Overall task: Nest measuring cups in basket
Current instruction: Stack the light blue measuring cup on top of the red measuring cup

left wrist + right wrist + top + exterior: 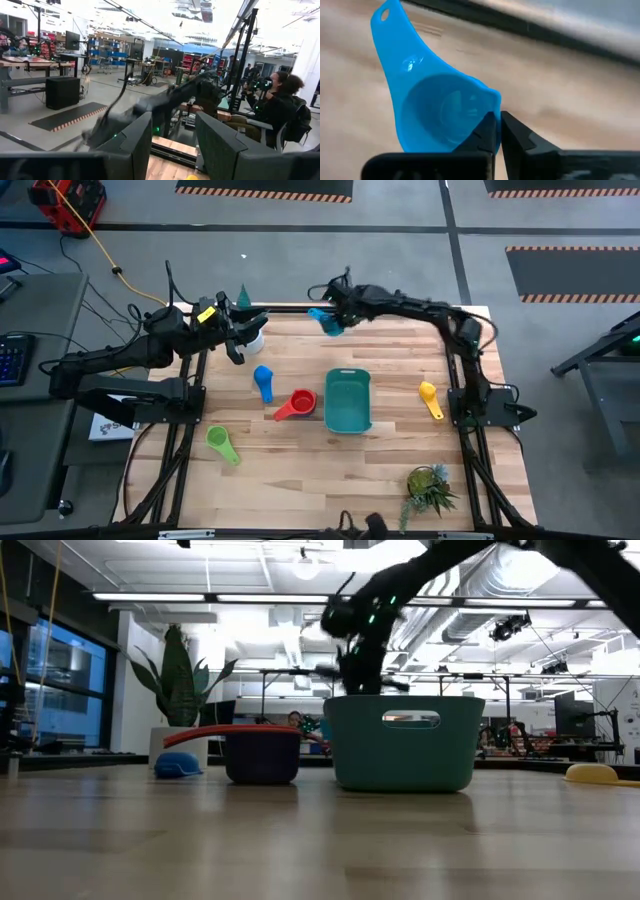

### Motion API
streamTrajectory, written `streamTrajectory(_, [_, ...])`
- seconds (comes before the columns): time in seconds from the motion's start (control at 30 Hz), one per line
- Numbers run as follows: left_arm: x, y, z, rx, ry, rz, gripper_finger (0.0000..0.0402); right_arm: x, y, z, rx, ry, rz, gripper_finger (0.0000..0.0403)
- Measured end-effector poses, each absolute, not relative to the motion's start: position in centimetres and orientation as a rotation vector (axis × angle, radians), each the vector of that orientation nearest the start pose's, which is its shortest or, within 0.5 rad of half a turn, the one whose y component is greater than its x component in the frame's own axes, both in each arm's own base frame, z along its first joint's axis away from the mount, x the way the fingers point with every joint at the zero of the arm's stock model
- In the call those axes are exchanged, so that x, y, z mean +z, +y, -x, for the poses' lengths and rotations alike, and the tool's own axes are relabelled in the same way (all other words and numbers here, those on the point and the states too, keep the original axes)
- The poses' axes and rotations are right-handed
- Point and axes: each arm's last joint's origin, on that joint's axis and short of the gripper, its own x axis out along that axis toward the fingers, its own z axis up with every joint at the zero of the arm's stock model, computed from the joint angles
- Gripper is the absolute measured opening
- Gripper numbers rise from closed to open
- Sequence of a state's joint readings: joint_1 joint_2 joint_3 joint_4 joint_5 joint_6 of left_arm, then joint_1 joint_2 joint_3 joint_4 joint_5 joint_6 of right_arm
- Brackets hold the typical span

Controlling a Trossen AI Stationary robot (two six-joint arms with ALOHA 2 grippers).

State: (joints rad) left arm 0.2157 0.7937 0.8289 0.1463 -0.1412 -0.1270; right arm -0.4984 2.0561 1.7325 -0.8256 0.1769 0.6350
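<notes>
A pale wooden worktop [300, 470] stands on the grey floor of an open workshop hall, with benches and seated people visible beyond it. At its far-left corner the left pincer [237, 340] waits raised beside a white plant pot [254, 337], its fingers standing partly apart on nothing. Toward the far edge, near the middle, the right pincer [497, 131] has pinched the rim of a light blue measuring cup [432, 107] and holds it above the wood.

The grip takes only a thin lip of the cup's wall, so the cup could swivel or slip free on the way to the basket [347, 401], and a drop from height could send it bouncing off the worktop. A tilted release might also leave it lying askew, which would hinder nesting.

Counted from left to right: one green cup [222, 443] near the left edge, one darker blue cup [264, 379], one red cup [297, 404] just left of the basket, the held light blue cup, one teal basket at the centre, one yellow cup [429, 396] toward the right edge. That makes five cups in view, none of them yet in the basket. One small leafy plant [430, 488] stands near the near-right corner.
</notes>
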Motion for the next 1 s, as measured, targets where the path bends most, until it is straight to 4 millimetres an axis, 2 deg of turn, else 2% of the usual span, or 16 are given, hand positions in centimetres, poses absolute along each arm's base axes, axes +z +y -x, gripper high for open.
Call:
streamTrajectory(0.1, [37.8,4.1,-16.8,0.344,-0.205,0.119,0.0142,26.7,-19.8,-36.8,-0.592,0.992,-0.508,0.0003])
streamTrajectory(0.17, [37.8,4.1,-16.8,0.344,-0.205,0.119,0.0142,28.7,-17.6,-36.6,-0.352,0.998,-0.402,0.0002])
streamTrajectory(0.23, [37.8,4.1,-16.8,0.343,-0.206,0.119,0.0142,29.6,-14.9,-37.0,-0.179,1.009,-0.253,0.0002])
streamTrajectory(0.37, [37.8,4.1,-16.8,0.344,-0.207,0.119,0.0142,29.7,-9.5,-38.7,0.06,1.022,0.017,0.0001])
streamTrajectory(0.47, [37.8,4.1,-16.8,0.344,-0.207,0.12,0.0142,28.1,-5.8,-40.6,0.164,1.028,0.152,0.0001])
streamTrajectory(0.53, [37.8,4.1,-16.8,0.344,-0.207,0.121,0.0142,27.1,-4.1,-41.7,0.182,1.017,0.197,0.0001])
streamTrajectory(0.63, [37.8,4.1,-16.8,0.341,-0.212,0.145,0.0142,26.8,-3.3,-42.9,0.174,0.956,0.196,0.0001])
streamTrajectory(0.83, [37.8,4.1,-16.8,0.338,-0.216,0.172,0.0142,27.4,-3.4,-45.2,0.121,0.949,0.104,0.0001])
streamTrajectory(0.9, [37.8,4.1,-16.8,0.338,-0.216,0.173,0.0142,27.2,-3.5,-46.0,0.108,0.995,0.07,0.0])
streamTrajectory(1.0, [37.8,4.1,-16.8,0.338,-0.216,0.172,0.0142,25.9,-3.4,-47.2,0.056,1.094,0.019,0.0])
